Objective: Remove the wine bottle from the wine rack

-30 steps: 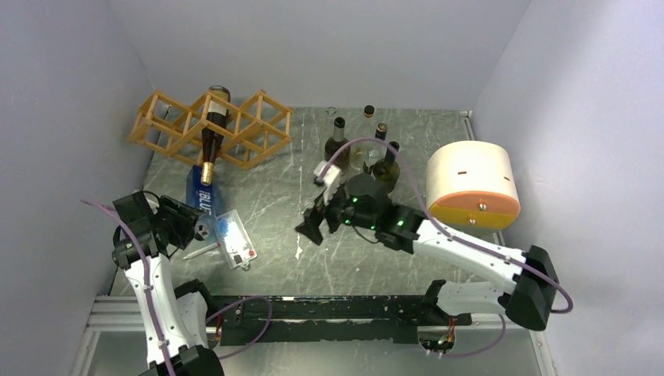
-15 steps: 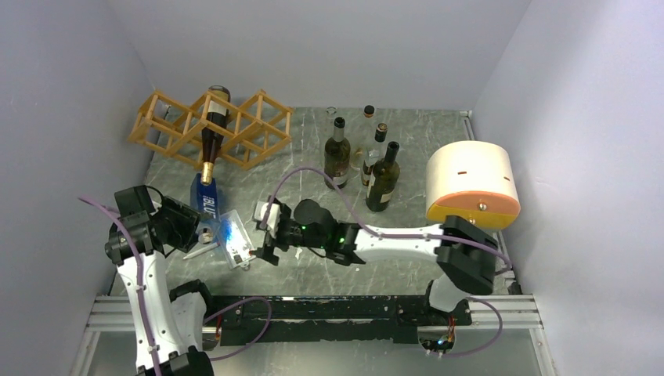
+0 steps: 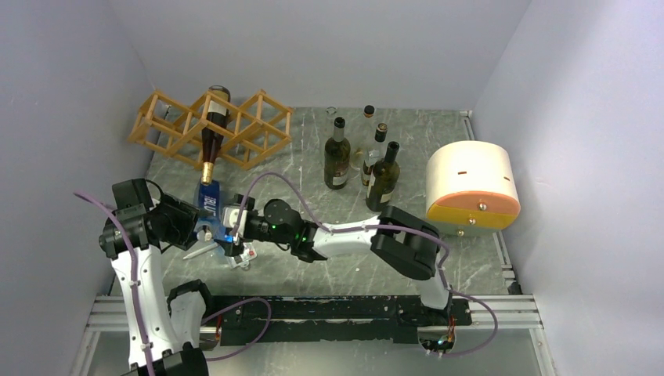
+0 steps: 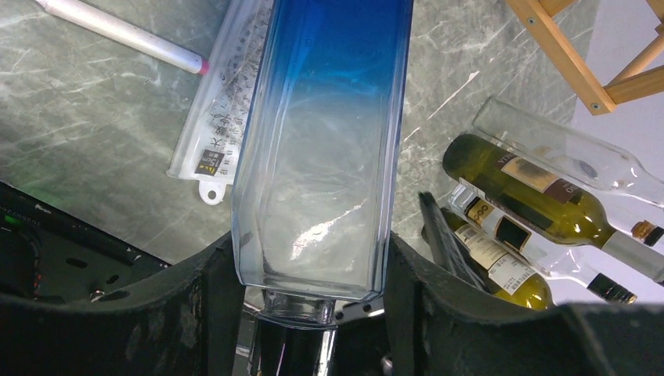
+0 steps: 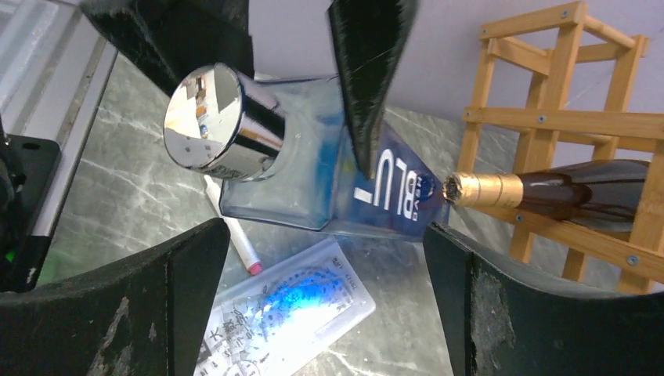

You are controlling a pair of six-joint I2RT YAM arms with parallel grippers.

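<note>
Your left fingers [image 4: 210, 301] pinch the blue bottle [image 4: 321, 157]. Your right fingers [image 5: 184, 294] stand spread just beside its cap. The 1 wine bottle [image 5: 579, 192] lies in the wine rack [image 5: 548, 117], far left on the bench [image 3: 297, 157].

Bright even light, sharp, min. shadows

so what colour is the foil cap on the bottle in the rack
Gold foil cap; it shows best in the right wrist view.

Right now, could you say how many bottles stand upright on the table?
5, right of the wine rack: dark bottle leftmost, clear uncapped bottle behind it, green bottle nearest, labelled clear bottle between them, capped bottle farthest back. None looks hidden.
</note>
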